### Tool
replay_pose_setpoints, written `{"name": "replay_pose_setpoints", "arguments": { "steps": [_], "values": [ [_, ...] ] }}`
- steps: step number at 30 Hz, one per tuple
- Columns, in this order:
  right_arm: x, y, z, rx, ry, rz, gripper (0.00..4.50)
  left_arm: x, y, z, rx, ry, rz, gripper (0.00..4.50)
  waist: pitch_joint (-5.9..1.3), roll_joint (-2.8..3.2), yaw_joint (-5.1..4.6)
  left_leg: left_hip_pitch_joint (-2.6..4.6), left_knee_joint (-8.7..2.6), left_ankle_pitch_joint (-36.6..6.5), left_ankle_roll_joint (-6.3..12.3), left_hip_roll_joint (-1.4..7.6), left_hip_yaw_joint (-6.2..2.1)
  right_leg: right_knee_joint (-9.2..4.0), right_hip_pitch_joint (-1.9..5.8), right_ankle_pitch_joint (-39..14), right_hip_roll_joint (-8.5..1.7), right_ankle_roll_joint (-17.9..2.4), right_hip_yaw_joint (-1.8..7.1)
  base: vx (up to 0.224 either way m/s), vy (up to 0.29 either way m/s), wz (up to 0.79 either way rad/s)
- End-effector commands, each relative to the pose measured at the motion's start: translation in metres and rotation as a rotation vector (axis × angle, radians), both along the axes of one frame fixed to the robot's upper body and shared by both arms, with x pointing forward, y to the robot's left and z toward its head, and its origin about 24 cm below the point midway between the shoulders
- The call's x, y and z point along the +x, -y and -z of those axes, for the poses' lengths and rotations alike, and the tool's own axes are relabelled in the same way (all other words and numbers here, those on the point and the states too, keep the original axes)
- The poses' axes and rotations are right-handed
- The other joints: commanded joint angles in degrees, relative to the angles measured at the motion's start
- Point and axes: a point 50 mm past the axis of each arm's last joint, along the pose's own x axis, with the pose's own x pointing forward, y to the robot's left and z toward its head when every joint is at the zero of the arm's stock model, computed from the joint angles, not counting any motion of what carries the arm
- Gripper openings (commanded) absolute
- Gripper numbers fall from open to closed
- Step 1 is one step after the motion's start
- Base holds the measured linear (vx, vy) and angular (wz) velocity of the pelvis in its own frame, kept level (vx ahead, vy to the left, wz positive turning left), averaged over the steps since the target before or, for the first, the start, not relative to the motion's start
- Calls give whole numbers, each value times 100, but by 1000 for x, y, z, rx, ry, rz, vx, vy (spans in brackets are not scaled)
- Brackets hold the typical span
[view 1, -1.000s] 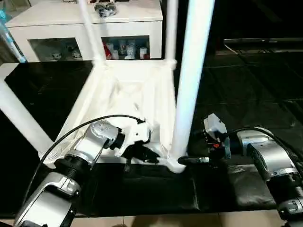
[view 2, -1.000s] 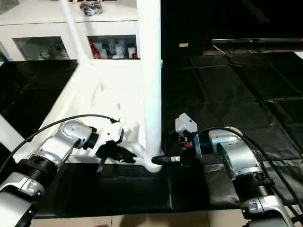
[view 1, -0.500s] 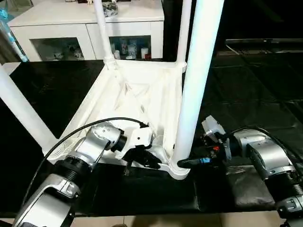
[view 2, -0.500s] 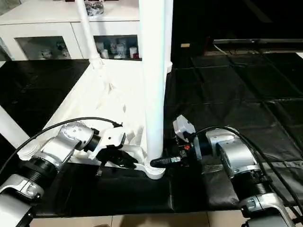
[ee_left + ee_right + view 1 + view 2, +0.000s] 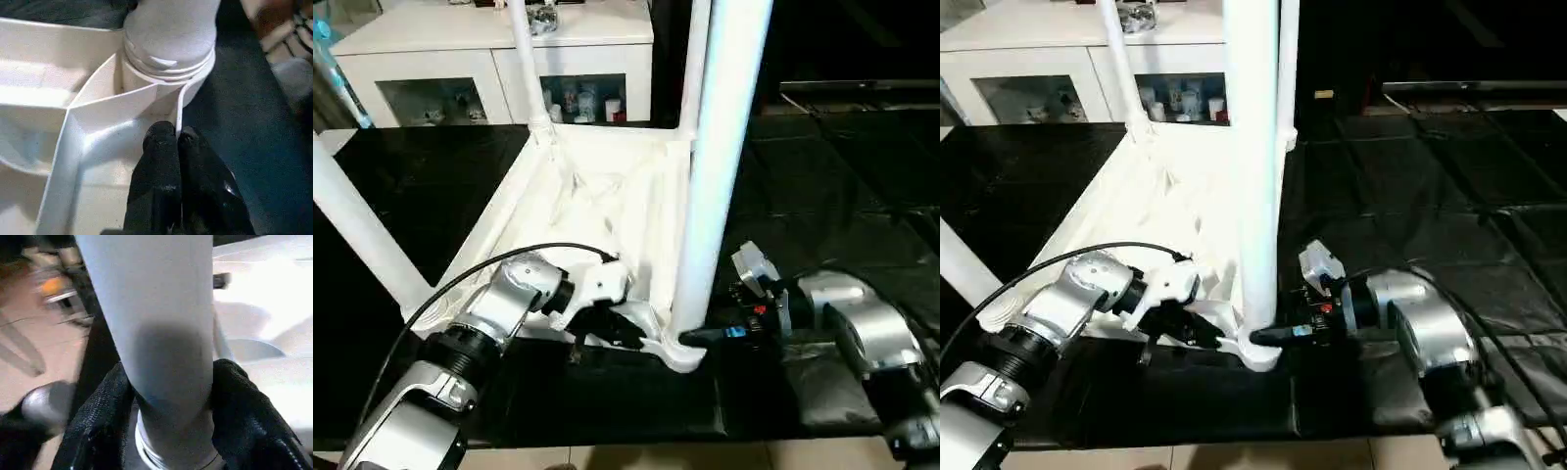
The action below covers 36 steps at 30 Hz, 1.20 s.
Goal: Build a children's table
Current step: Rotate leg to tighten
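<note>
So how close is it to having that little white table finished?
Nearly there, it seems. The tabletop lies upside down with four legs standing in its corner sockets. In hand: the right gripper is clamped on the base of the nearest leg, while the left gripper, shut, pinches the tabletop's rim beside that socket. Left: seating that leg fully, if needed, then turning the table upright.

A white cabinet (image 5: 489, 44) with glass doors stands at the back, with small colourful items, perhaps toys, inside. The floor is covered with black mats (image 5: 1410, 186); the right background is dark.
</note>
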Motion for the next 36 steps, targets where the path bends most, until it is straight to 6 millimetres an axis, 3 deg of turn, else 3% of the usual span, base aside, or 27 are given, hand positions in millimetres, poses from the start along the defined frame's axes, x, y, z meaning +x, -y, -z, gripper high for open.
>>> {"name": "replay_pose_setpoints", "arguments": {
  "steps": [1,2,4,7,10,12,18,19,23,24,28,32,36],
  "values": [
    [2,-13,9,-20,-11,93,202,3,20,-3,-48,8,-30,0,-367,-84,-20,-22,-393,-969,314,71,18,-467,346,-2108,-271,-1009,220,0,0,0],
    [5,-17,11,-24,-5,149,201,8,24,-5,-59,15,-78,0,-345,-59,-74,-30,-400,-1041,262,57,24,-503,332,-2275,-257,-925,217,0,0,0],
    [15,-35,17,-49,1,346,199,20,40,-11,-99,38,-230,0,-331,-71,-142,-35,-404,-1134,184,24,13,-539,330,-2571,-241,-778,196,0,0,0],
    [26,-50,19,-60,-22,506,199,27,51,-14,-112,48,-320,0,-326,-74,-363,-74,-398,-1309,104,-39,-39,-611,342,-3142,-244,-489,126,0,0,0],
    [31,-57,19,-70,-17,565,198,30,56,-15,-115,56,-360,0,-347,-63,-448,-75,-389,-1302,200,-47,-46,-637,330,-3013,-238,-490,121,0,0,0],
    [39,-68,19,-96,-9,662,198,37,64,-18,-117,89,-444,0,-360,-49,-505,-72,-376,-1243,299,-43,-31,-616,313,-2684,-224,-671,138,0,0,0],
    [44,-78,18,-113,-22,727,198,41,72,-20,-110,121,-510,0,-399,-25,-488,-88,-371,-850,417,-5,-24,-490,365,-1618,-235,-1086,181,0,0,0],
    [44,-78,17,-105,-16,729,252,41,71,-19,-109,121,-511,0,-398,-11,-487,-93,-370,-822,446,0,-22,-483,375,-1472,-236,-1137,183,0,0,0],
    [44,-74,16,-82,-7,735,272,41,64,-18,-102,126,-511,0,-396,22,-482,-77,-376,-902,462,4,-17,-491,378,-1438,-237,-1214,179,0,0,0],
    [43,-71,15,-74,9,727,295,42,59,-18,-107,136,-498,0,-404,34,-467,-79,-378,-896,448,4,-23,-474,393,-1400,-243,-1220,182,0,0,0],
    [41,-67,12,-77,54,689,318,41,54,-18,-105,151,-472,0,-411,38,-456,-76,-387,-852,468,20,-28,-458,403,-1192,-245,-1262,185,0,0,0],
    [33,-49,6,-45,57,599,358,36,41,-16,-92,150,-371,0,-427,25,-426,-81,-376,-700,592,35,-28,-413,430,-797,-250,-1402,195,0,0,0],
    [28,-33,3,-77,88,508,396,28,33,-15,-78,135,-237,0,-410,40,-347,-58,-383,-810,571,59,-8,-416,406,-943,-260,-1420,209,0,0,0]
  ]
}}
